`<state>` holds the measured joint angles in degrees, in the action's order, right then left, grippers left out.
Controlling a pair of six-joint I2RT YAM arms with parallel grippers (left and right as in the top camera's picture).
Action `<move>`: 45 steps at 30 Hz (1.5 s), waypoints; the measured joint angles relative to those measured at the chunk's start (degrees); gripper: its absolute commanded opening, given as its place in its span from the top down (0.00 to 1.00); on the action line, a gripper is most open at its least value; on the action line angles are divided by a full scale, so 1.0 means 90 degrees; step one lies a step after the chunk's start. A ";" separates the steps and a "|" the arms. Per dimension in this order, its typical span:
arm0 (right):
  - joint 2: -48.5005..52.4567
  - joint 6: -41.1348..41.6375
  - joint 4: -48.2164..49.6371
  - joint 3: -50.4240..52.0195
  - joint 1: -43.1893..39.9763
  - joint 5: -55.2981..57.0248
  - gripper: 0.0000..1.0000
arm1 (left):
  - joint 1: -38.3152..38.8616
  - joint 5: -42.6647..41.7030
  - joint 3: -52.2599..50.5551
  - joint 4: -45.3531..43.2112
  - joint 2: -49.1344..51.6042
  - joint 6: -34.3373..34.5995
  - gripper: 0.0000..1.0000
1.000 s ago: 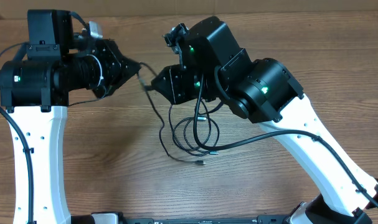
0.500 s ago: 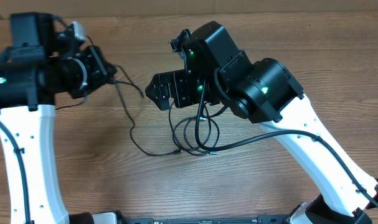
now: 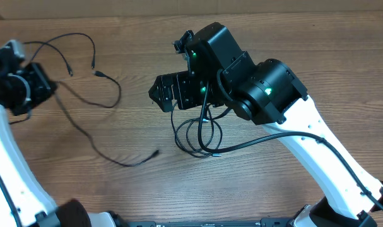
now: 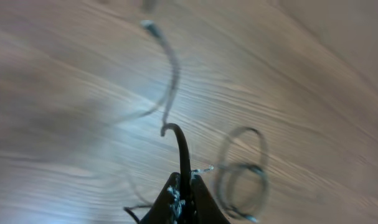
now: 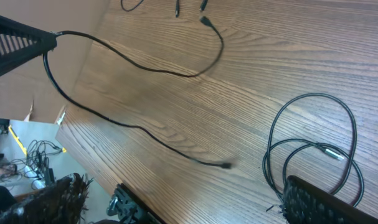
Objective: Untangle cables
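My left gripper [image 3: 45, 88], at the far left of the overhead view, is shut on one thin black cable [image 3: 96, 146]. That cable trails right across the wood to a loose plug end. In the left wrist view the fingers [image 4: 198, 198] pinch this cable [image 4: 183, 152], which curves up and away, blurred. A second cable [image 3: 198, 135] lies coiled just under my right gripper [image 3: 157, 93], which is open and holds nothing. The right wrist view shows the coil [image 5: 313, 144] beside the right finger [image 5: 326, 202], and the stretched cable [image 5: 132, 124] well clear of it. More loose cables [image 3: 90, 41] lie at the back left.
The table's left edge [image 5: 76, 162] runs diagonally through the right wrist view, with floor clutter beyond it. The right arm's own thicker wiring [image 3: 267, 139] hangs over the table near the coil.
My left arm has swung far left, dragging its cable out of the pile and away from the coil. The right gripper has opened and stayed over the coil.
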<state>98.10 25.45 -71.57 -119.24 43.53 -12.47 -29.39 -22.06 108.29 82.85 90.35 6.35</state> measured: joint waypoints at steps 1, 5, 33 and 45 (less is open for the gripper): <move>0.0000 0.0000 0.0010 0.0000 0.0000 0.0005 0.00 | -0.0136 0.0160 0.0000 -0.0075 0.0153 -0.0044 0.96; 0.0000 0.0002 0.0041 0.0000 0.0000 0.0078 0.01 | -0.0534 0.0823 0.0000 -0.0549 0.0818 -0.0090 0.96; 0.0000 0.0002 0.0019 0.0002 0.0000 0.0597 0.01 | -0.1338 0.4682 -0.0090 -0.5333 0.2982 -0.1326 0.53; 0.0000 0.0005 0.0017 0.0002 0.0000 0.0610 0.01 | -0.1668 0.2778 -0.0090 -0.5440 0.2997 -0.1438 0.41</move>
<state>98.10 25.50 -71.42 -119.22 43.53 -6.98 -44.40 2.94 107.48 33.89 117.32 -6.59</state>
